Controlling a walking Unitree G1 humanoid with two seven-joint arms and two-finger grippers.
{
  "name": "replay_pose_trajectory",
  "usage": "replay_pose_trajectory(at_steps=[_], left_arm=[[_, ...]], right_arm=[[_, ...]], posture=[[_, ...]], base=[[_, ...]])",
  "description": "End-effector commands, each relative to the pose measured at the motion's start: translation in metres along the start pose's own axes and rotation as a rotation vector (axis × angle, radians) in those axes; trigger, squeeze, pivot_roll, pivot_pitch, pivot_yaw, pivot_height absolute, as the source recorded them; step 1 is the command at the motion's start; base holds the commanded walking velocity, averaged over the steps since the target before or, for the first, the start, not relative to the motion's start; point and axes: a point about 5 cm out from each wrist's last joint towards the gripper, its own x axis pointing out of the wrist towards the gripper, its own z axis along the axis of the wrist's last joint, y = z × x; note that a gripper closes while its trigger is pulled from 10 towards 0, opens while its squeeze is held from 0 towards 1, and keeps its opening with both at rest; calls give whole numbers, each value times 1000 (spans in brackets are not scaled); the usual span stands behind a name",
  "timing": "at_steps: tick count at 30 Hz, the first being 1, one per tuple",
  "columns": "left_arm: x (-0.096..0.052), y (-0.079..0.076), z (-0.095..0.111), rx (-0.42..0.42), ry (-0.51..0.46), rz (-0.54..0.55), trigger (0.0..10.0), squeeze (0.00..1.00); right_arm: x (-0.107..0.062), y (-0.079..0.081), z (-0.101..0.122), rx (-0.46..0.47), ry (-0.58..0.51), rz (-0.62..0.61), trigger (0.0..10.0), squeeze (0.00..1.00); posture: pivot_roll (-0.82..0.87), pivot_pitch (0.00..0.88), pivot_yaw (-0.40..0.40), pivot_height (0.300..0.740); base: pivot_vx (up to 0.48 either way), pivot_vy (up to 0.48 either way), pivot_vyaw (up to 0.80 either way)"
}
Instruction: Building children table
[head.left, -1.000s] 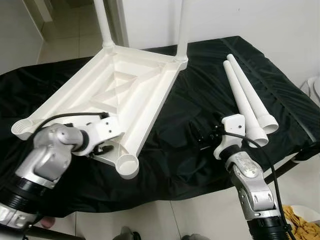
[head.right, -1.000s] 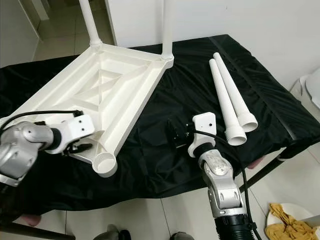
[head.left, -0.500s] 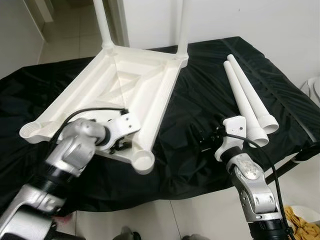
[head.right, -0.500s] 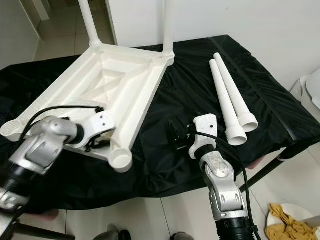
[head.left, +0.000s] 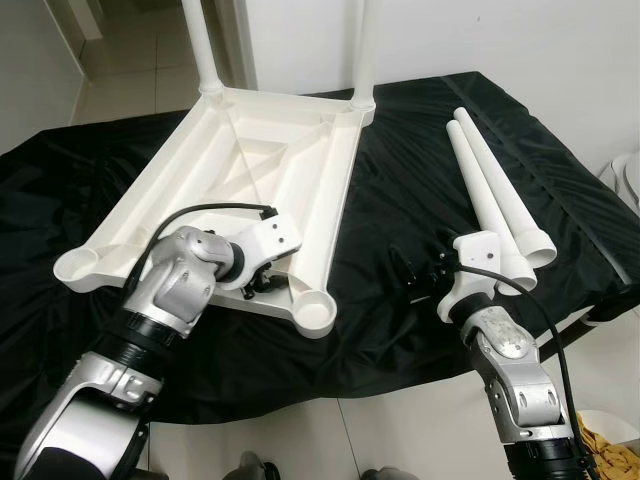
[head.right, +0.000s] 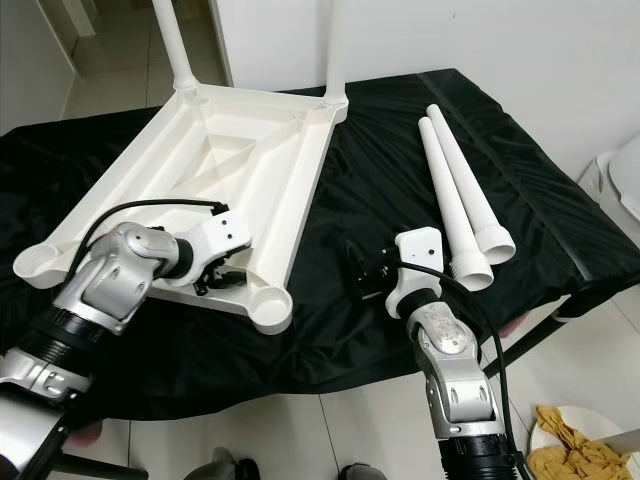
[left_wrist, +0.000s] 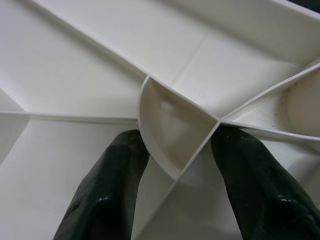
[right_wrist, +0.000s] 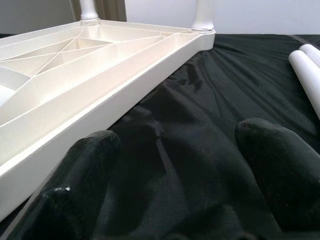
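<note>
Tabletop (head.left: 250, 170): lies upside down on the black cloth (head.left: 400, 200).
My left gripper (left_wrist: 177, 165): pinches its inside rib.
My right gripper (right_wrist: 175, 200): spread wide, holds nothing.
Loose legs (head.left: 495, 195): beside it.

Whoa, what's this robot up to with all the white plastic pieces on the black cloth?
It is putting together a small children's table. The white tabletop lies upside down on the black cloth, with two legs already standing in its far corners. The left end effector grips a rib on the tabletop's underside near an empty corner socket. The right end effector hovers open above the cloth beside the tabletop. Two loose legs lie side by side to its right, not yet fitted.
</note>
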Motion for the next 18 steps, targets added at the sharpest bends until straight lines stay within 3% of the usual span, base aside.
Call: replay_pose_trajectory(at_steps=[1,18], left_arm=[[0,15,9,8,-30,269,10000,0],[17,2,33,20,-94,228,10000,0]], right_arm=[[1,0,4,25,-21,-18,10000,0],[4,-13,14,64,-82,-138,10000,0]], posture=[[-176,85,35,740],[-182,81,46,740]], base=[[0,0,0],[0,0,0]])
